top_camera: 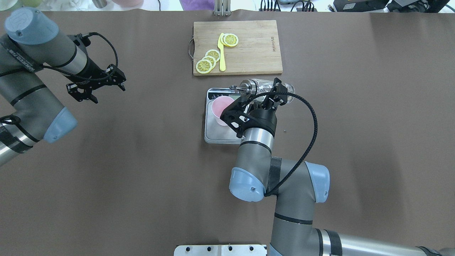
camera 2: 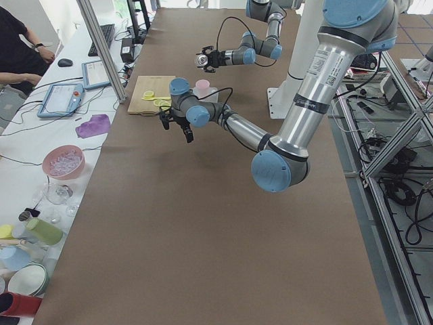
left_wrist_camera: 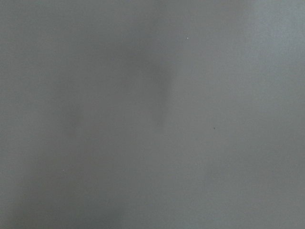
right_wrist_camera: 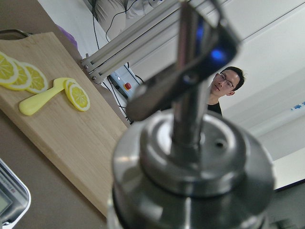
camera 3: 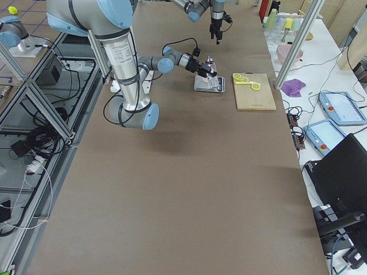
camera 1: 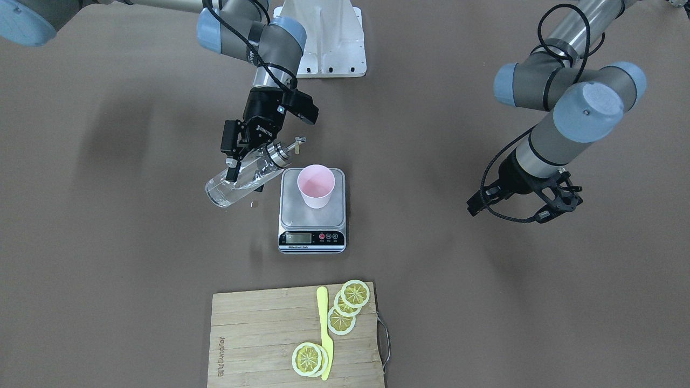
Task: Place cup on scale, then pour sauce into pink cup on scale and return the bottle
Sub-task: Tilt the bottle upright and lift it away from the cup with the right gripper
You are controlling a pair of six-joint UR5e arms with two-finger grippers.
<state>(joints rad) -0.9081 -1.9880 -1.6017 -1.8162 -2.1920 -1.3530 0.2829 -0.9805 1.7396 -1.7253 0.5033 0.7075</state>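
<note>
While the right gripper (camera 1: 240, 168) clamps the bottle (camera 1: 221, 192), its spout (camera 1: 298, 142) stops short of the cup (camera 1: 316, 186). Left gripper (top_camera: 97, 89) hangs spread.

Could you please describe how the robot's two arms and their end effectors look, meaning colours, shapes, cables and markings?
Both the left arm and the right arm are round silver-grey tubes with pale blue joint caps, and a black cable loops along the outside of each. The left end effector and the right end effector are black with two fingers. The right one's body bears small white lettering.
</note>
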